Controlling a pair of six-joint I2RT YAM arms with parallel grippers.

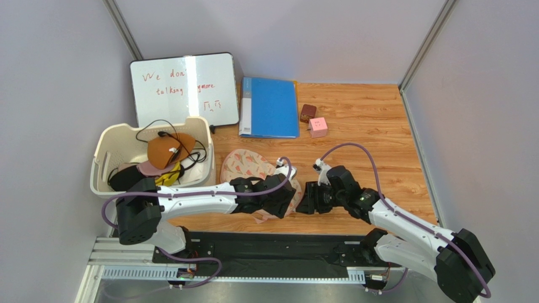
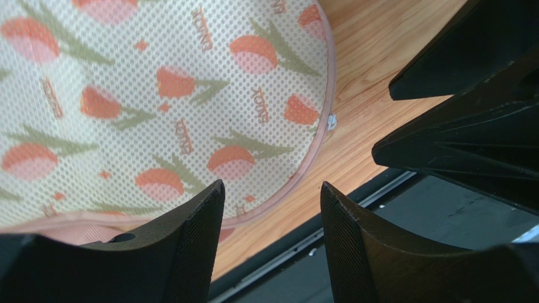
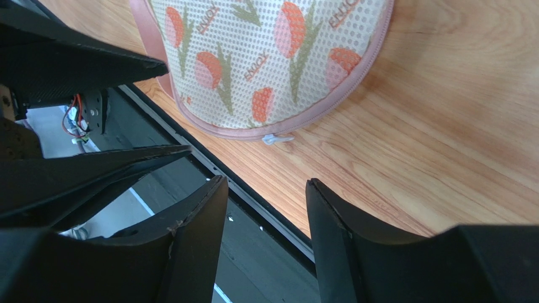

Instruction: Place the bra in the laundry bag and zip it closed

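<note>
1. A cream plastic basket [image 1: 101,165] stands at the left of the wooden table [image 1: 379,139]. The orange-brown bra with smooth rounded cups [image 1: 169,150] lies in it on top of pink, yellow and black garments, with thin black straps looped around it. The bra is well apart from both grippers.
2. Just beyond the basket, at the far left, is a white board with red writing [image 1: 183,85].
3. The left gripper [image 2: 272,221] reaches rightwards along the near edge. Its jaws are spread and hold nothing. Its left finger sits over the near rim of the bag, while the gap between the fingers shows bare wood and the black table edging.
4. The peanut-shaped beige-pink mesh laundry bag with a red-and-green tulip print [image 2: 158,107] lies flat at the near centre, just right of the basket. Its near right lobe is under the left gripper.
5. A small pale zip pull [image 3: 277,137] sits on the bag's pink zip edging, on the side facing the right gripper.
6. The right gripper [image 3: 266,214] faces the left one just right of the bag. Its jaws are parted and empty, and it touches nothing.
7. On the far side lie a blue flat folder [image 1: 270,107], a small brown box [image 1: 308,112] and a small pink box [image 1: 318,126].
</note>
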